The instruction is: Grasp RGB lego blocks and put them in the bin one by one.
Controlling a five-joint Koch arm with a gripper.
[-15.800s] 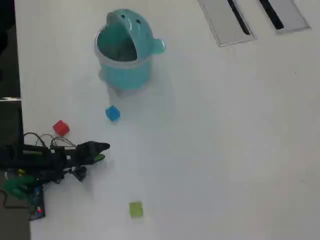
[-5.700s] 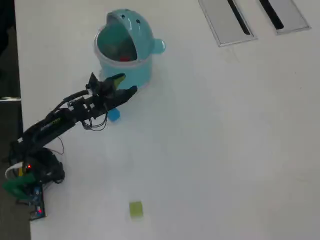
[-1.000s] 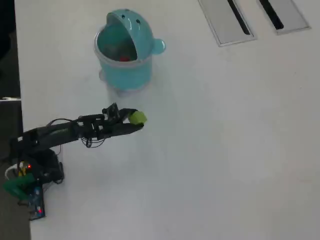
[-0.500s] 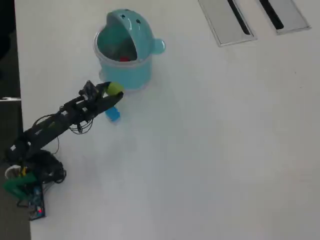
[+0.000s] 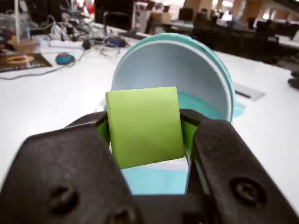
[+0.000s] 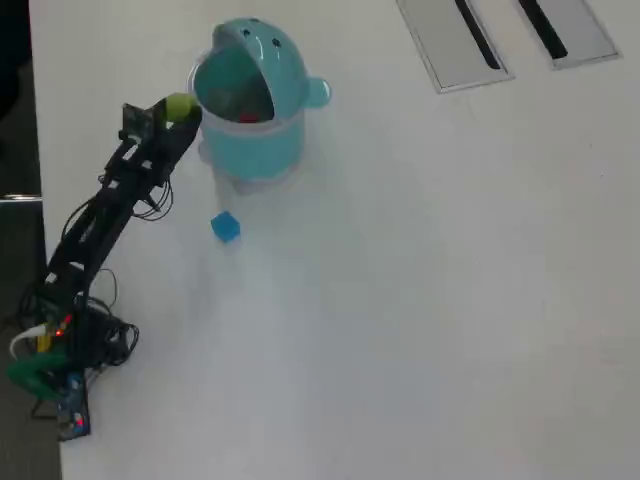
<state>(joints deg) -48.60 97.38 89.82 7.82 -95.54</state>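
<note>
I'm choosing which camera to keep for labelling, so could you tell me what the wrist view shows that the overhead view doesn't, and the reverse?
Only the wrist view shows the two black jaws clamped on the sides of the yellow-green block, and the cluttered desks behind.

Only the overhead view shows the blue block lying on the white table apart from the bin, something red inside the bin, the grey slotted panels and the whole arm.

Both show the gripper holding the block beside the open teal bin.
</note>
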